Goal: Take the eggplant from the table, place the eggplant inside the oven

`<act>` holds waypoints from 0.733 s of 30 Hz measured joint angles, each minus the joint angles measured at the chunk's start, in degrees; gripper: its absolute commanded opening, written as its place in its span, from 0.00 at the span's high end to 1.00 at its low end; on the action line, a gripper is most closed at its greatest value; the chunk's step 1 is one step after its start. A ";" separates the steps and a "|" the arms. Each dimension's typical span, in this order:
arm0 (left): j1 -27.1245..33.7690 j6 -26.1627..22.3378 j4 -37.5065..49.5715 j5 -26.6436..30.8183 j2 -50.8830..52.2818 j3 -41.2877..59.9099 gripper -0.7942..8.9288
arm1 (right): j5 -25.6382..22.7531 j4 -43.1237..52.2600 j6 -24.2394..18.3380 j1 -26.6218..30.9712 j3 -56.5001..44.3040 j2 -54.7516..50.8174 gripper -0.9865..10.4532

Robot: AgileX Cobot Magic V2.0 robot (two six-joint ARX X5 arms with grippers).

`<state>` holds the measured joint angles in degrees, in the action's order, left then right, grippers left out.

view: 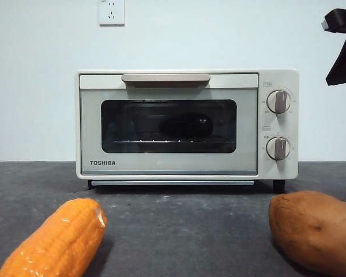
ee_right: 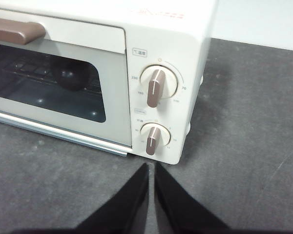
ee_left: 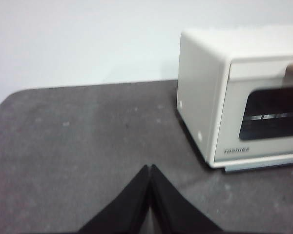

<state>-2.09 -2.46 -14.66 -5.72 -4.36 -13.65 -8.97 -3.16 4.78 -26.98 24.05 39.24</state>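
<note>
The cream Toshiba oven (view: 187,124) stands at the back middle of the table (view: 179,225) with its door closed. Through the dark glass, the eggplant (view: 185,126) lies on the wire rack inside; the right wrist view shows its dark rounded end (ee_right: 71,78) behind the window. My right gripper (ee_right: 151,168) is shut and empty, just in front of the oven's knob corner. It shows as a black tip (view: 341,46) at the top right of the front view. My left gripper (ee_left: 150,169) is shut and empty over bare table, off the oven's (ee_left: 244,97) left side.
An orange corn cob (view: 57,239) lies at the front left and a brown sweet potato (view: 314,228) at the front right. Two round knobs (view: 278,124) sit on the oven's right panel. A wall socket (view: 111,11) is on the white wall behind.
</note>
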 measured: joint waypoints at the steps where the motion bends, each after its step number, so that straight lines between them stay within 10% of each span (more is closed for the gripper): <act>1: 0.07 -0.02 0.04 -0.02 1.20 1.53 0.91 | 0.00 0.00 0.00 0.00 0.00 0.00 0.91; 22: 0.11 -0.07 2.95 0.04 4.11 11.21 0.91 | -0.22 0.42 0.00 0.00 0.00 0.00 0.91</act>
<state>-1.98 -2.52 -11.70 -5.67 -0.25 -2.44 -9.19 -2.74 4.78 -26.98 24.05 39.24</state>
